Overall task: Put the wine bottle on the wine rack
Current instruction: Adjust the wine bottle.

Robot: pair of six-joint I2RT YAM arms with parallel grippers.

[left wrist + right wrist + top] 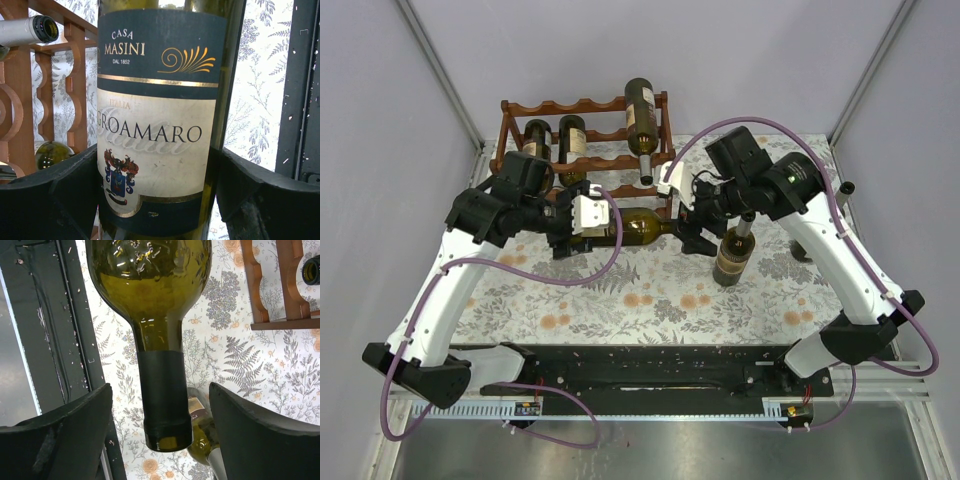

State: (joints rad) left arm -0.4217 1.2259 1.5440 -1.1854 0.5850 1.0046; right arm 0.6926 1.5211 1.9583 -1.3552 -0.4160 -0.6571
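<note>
While left fingers (55,200) clamp the level wine bottle (640,226), its neck lies between parted right fingers (260,440), wine rack (585,103) just behind.

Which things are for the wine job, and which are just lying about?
For the job: the sideways wine bottle, the wine rack.
Just lying about: the standing bottle, the bottles already racked, the flowery tablecloth.

A tabletop (650,300) is seen covered by a pale cloth printed with ferns and orange flowers. An upright wine bottle (732,255) is stood on it, right of centre. At the far end a left bottle (537,138), a second bottle (571,136) just beside it and a third bottle (641,112), higher, are laid on their sides
</note>
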